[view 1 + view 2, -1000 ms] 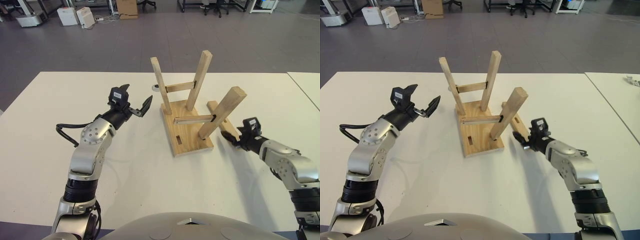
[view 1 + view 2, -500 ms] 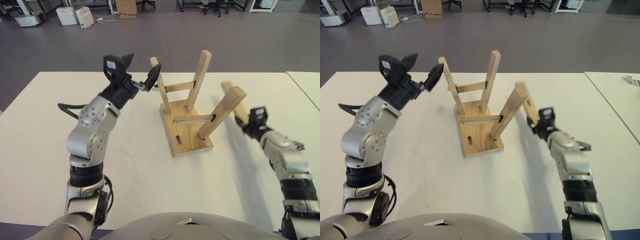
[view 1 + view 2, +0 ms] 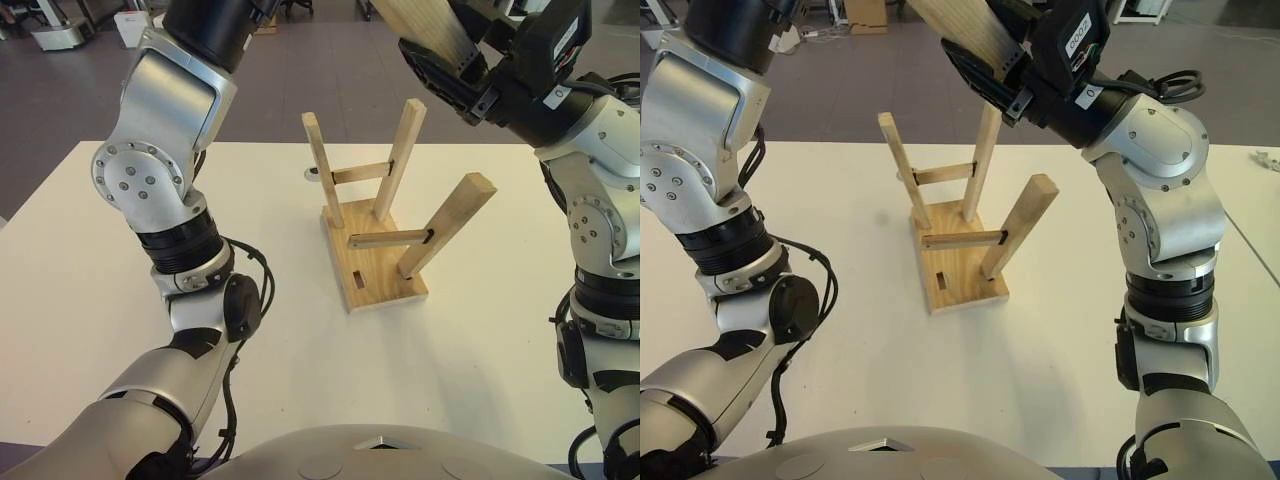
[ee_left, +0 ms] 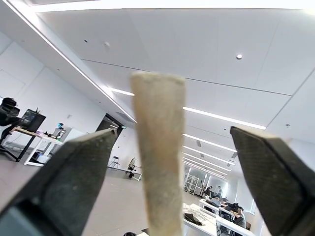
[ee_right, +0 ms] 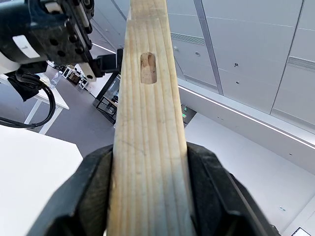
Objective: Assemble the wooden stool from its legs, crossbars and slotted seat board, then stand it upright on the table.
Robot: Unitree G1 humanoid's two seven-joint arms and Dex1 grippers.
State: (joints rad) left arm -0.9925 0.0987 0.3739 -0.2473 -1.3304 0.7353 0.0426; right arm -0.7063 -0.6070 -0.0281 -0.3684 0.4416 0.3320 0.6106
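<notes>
While my right pincer (image 5: 149,156) pinches the loose wooden leg (image 5: 147,98) high above the tabletop (image 3: 480,350), my left pincer (image 4: 172,132) is spread, its fingers (image 4: 74,182) either side of the leg's end without touching. Below, the slotted seat board (image 3: 375,287) lies flat on the tabletop, carrying three fitted legs (image 3: 395,160) and two crossbars (image 3: 360,173).

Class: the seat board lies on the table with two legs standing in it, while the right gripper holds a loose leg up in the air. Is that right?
No. Three legs stand in the seat board, not two, as the left eye view shows. The rest holds: it lies on the table, and the right gripper holds a loose leg up in the air.
</notes>
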